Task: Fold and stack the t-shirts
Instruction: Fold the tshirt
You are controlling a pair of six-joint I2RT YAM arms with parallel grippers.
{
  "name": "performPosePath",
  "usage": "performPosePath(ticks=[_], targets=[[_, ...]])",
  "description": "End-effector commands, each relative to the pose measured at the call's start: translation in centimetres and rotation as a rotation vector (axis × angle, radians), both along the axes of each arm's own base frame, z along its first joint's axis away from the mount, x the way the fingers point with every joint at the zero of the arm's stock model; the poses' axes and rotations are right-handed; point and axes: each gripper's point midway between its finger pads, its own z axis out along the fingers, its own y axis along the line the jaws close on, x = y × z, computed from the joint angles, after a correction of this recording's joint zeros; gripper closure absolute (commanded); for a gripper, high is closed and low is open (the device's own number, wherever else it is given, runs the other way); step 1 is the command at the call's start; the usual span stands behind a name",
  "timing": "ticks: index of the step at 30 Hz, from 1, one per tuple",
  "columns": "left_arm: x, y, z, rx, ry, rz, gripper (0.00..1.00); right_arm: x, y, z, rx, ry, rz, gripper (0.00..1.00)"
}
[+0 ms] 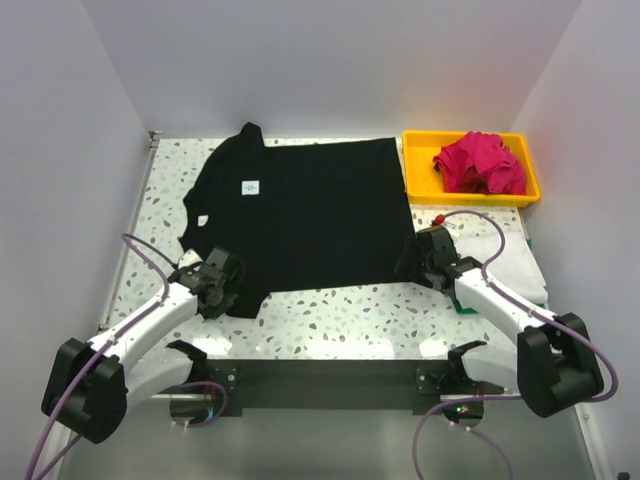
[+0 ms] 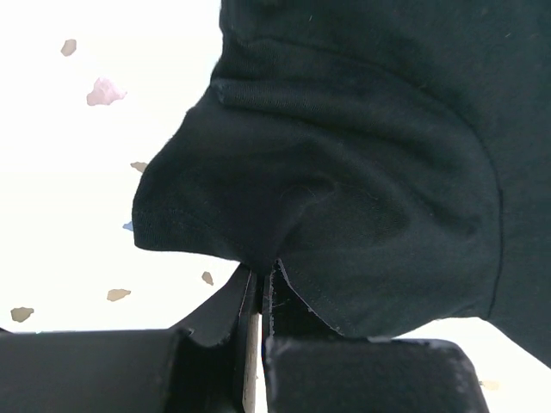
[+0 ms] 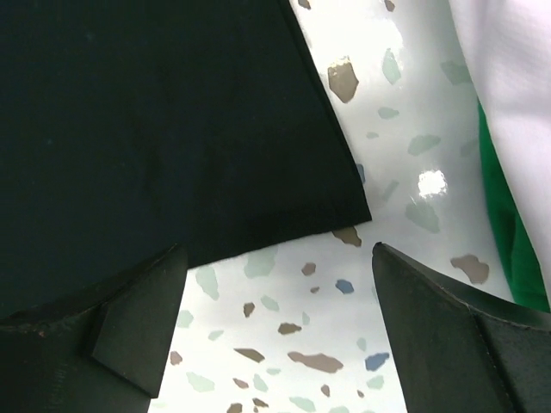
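Note:
The large black t-shirt (image 1: pixel 300 210) lies spread flat on the table, its small white label (image 1: pixel 250 187) up. My left gripper (image 1: pixel 222 285) is shut on the shirt's near left sleeve; the wrist view shows black cloth (image 2: pixel 327 172) bunched and pinched between the jaws. My right gripper (image 1: pixel 425 262) is open and empty at the shirt's near right corner (image 3: pixel 349 202), over the cloth's edge. A magenta shirt (image 1: pixel 482 162) lies crumpled in the yellow tray. A white shirt (image 1: pixel 510 255) lies on a green one (image 3: pixel 508 232) at the right, beside the right arm.
The yellow plastic tray (image 1: pixel 415 170) stands at the back right, touching the black shirt's right edge. The speckled table (image 1: pixel 340 315) has a bare strip along the near edge. White walls close in the back and both sides.

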Motion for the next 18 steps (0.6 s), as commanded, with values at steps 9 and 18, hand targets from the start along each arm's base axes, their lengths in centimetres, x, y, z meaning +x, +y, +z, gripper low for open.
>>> performPosePath(ticks=[9,18], targets=[[0.6,1.0,0.8,0.031,-0.051,0.001,1.0,1.3,-0.6,-1.8,-0.008,-0.019,-0.096,0.23],[0.8,0.7,1.1,0.009,-0.061,0.0,1.0,0.9,-0.7,-3.6,-0.017,0.007,-0.1,0.64]])
